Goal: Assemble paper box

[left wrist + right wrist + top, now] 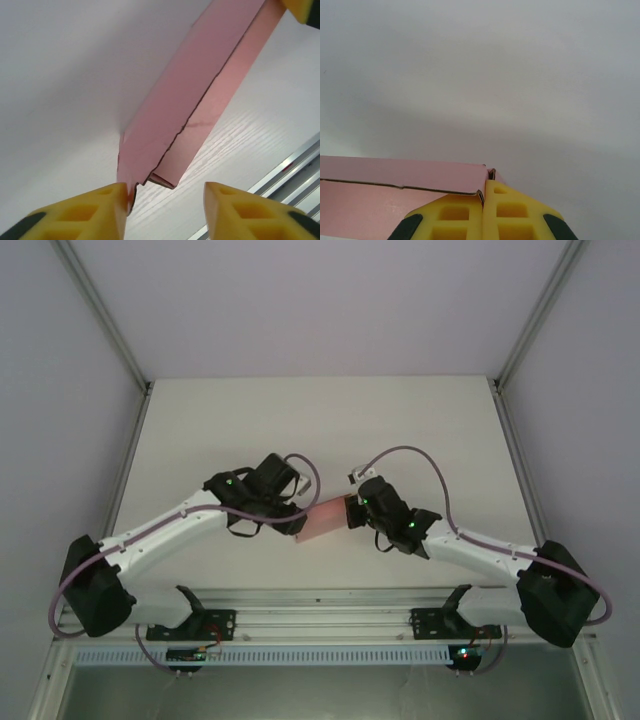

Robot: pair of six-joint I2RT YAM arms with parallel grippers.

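The paper box (pixel 325 520) is a salmon-pink folded card piece held off the white table between the two arms. My right gripper (pixel 356 510) is shut on its right end; in the right wrist view the yellow fingertips (pixel 484 192) pinch the card's edge, and the box (pixel 395 175) runs off to the left. My left gripper (pixel 292 520) is at the box's left end. In the left wrist view its jaws (pixel 165 200) stand apart. The box's (pixel 185 100) ragged lower corner touches the inside of the left finger (pixel 100 210), and the other finger (pixel 240 205) is apart from it.
The white table (pixel 320 430) stretches behind the arms, with grey walls and metal frame posts (pixel 100 310) at the sides. An aluminium rail (pixel 320 605) runs along the near edge and also crosses the left wrist view as a rail (pixel 295 165).
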